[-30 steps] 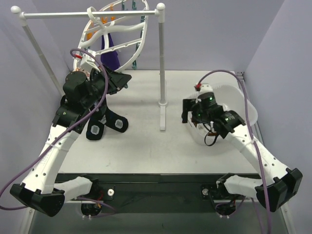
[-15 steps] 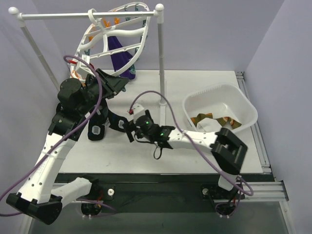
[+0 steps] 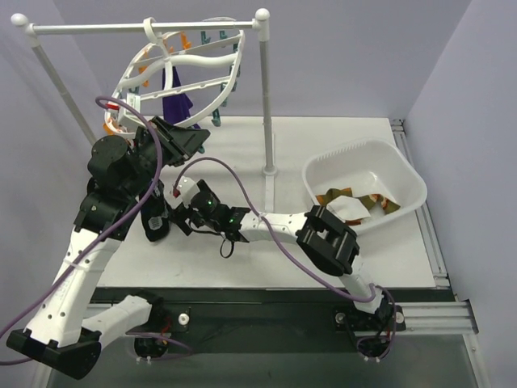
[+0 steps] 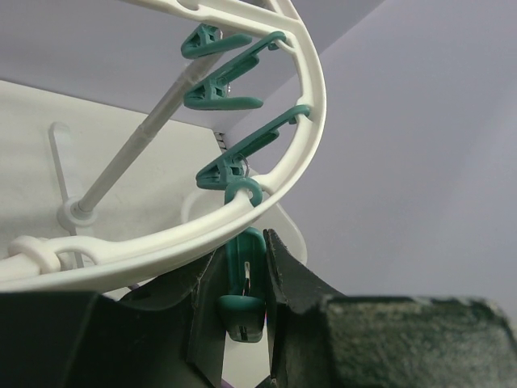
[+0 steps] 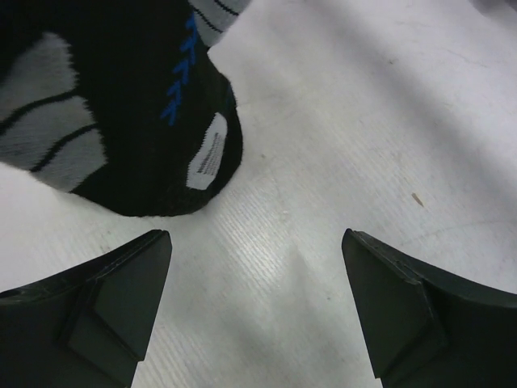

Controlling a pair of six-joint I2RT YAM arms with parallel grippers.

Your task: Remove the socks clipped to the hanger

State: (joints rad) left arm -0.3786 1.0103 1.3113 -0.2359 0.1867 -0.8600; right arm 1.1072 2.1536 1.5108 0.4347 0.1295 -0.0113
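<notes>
The white hanger (image 3: 184, 66) hangs tilted from the rail, with orange and teal clips on it. A purple sock (image 3: 176, 101) is still clipped under it. My left gripper (image 3: 198, 139) is at the hanger's lower rim (image 4: 266, 190) and is shut on a teal clip (image 4: 242, 283). A black sock with blue marks and grey patches (image 5: 121, 97) hangs from the hanger over the table; it also shows in the top view (image 3: 154, 224). My right gripper (image 5: 258, 303) hovers low over the table just beside the sock's toe, open and empty. It reaches far left across the table (image 3: 176, 220).
A white basin (image 3: 401, 174) at the right holds an olive striped sock (image 3: 333, 196) and a white one (image 3: 350, 209). The white pole stand (image 3: 266, 97) rises mid-table, with its rail (image 3: 145, 27) across the back. Purple walls close in on both sides.
My right arm has swung from the basin across the table to the black sock at the left. The hanger has tilted and the left gripper has shifted slightly left with it.
</notes>
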